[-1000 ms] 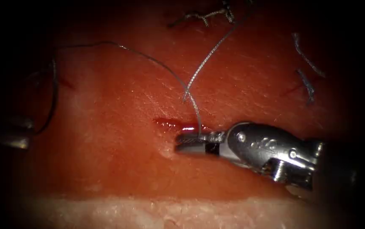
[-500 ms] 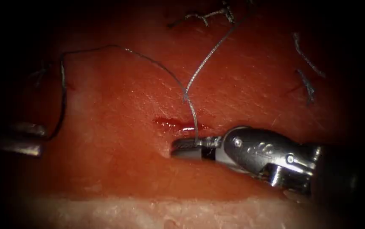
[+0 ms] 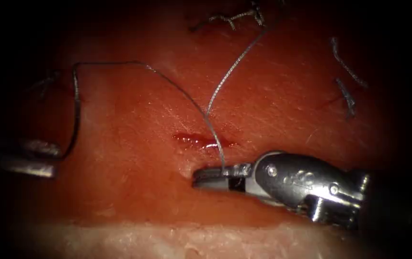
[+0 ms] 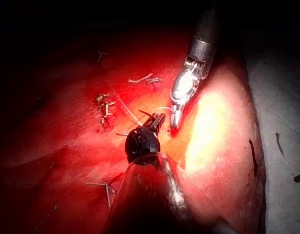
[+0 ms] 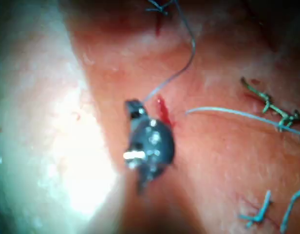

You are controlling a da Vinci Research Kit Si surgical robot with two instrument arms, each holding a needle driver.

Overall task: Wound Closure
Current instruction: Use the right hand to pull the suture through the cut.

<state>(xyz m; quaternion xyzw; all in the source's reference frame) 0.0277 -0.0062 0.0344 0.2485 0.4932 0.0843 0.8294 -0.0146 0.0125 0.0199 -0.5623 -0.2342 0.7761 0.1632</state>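
Tissue (image 3: 134,144) is glossy, wet red, with a pale fatty rim along the near edge. The cut (image 3: 201,140) is a short slit with red fluid (image 3: 211,145) pooled in it. Fine grey braided thread (image 3: 177,88) arcs from the far left across to the cut. Right tool (image 3: 211,176), polished steel, lies low from the right, just near of the cut, its jaws closed on the thread. Left tool (image 3: 48,158) sits at the left edge, the dark curved needle leading up from it to the thread; jaw state cannot be told. Frayed cut ends of thread (image 3: 347,96) lie far right.
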